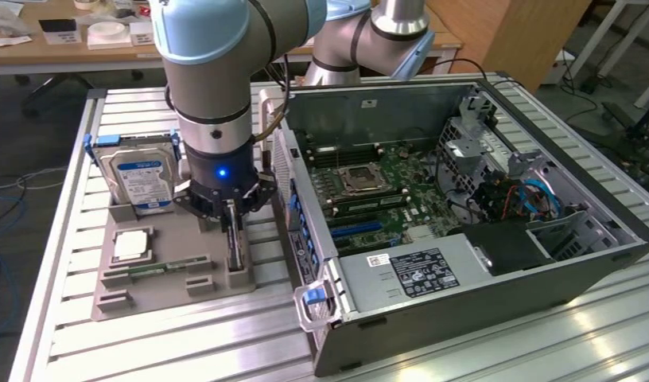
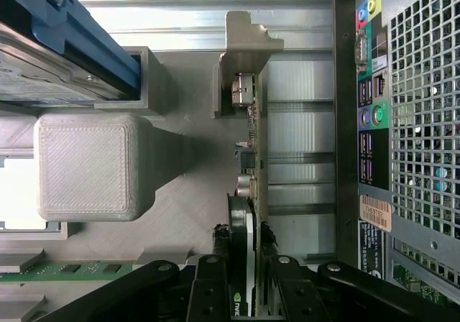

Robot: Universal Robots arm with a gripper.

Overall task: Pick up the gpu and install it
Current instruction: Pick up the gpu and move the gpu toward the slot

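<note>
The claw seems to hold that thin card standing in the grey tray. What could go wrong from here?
The claw pinches the graphics card by one thin edge, so it might tilt or slip when lifted. The computer case stands close beside it; the card's metal bracket could knock its wall. The upright hard drive nearby could also get bumped.

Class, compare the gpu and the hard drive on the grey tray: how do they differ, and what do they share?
The gpu is a thin dark card with a pale bracket; the hard drive is thicker, silver and blue-framed. The gripper clamps the gpu; the hard drive stands untouched. Both stand on edge in the grey tray.
</note>
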